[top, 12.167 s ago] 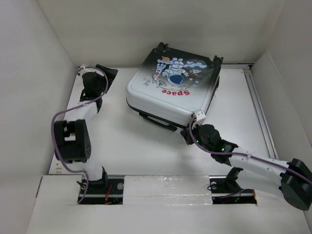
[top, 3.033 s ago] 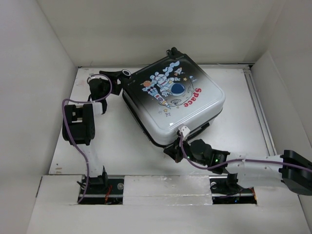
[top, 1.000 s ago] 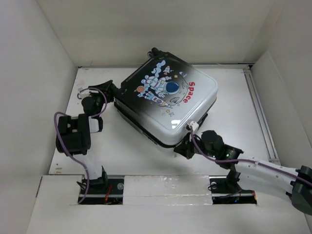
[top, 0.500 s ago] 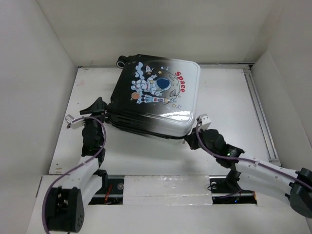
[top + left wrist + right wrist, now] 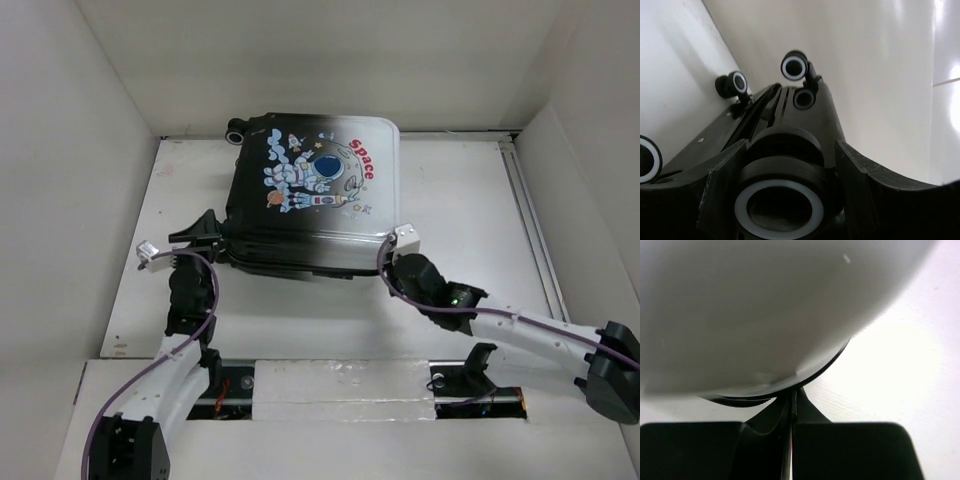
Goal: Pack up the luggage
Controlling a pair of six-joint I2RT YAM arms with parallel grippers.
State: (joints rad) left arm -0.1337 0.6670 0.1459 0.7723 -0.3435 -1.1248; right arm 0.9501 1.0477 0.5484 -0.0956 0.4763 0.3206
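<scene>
Since half a second ago, the small hard-shell wheeled suitcase (image 5: 315,200), white fading to black with a cartoon astronaut and red "Space" print, has turned a little further and slid a little to the left. Twelve seconds ago it lay at the back, near the middle. It now lies closed and flat, print side up, on the white worktop (image 5: 470,200), at the back and left of the middle. Its shell is darkest toward the left and near side and white toward the far right. One black wheel (image 5: 236,128) pokes out at its far left corner.

The left end effector (image 5: 205,232) sits at the suitcase's near left corner. In the left wrist view its two black fingers (image 5: 722,192) are spread apart on either side of a black caster with a white ring (image 5: 780,200). Whether they press on it cannot be told.

The right end effector (image 5: 386,262) is at the near right corner, its tip against the black seam (image 5: 830,362) beneath the white shell. In the right wrist view its two fingers are together, with only a hairline between them. Whether anything thin is pinched there cannot be told.
</scene>
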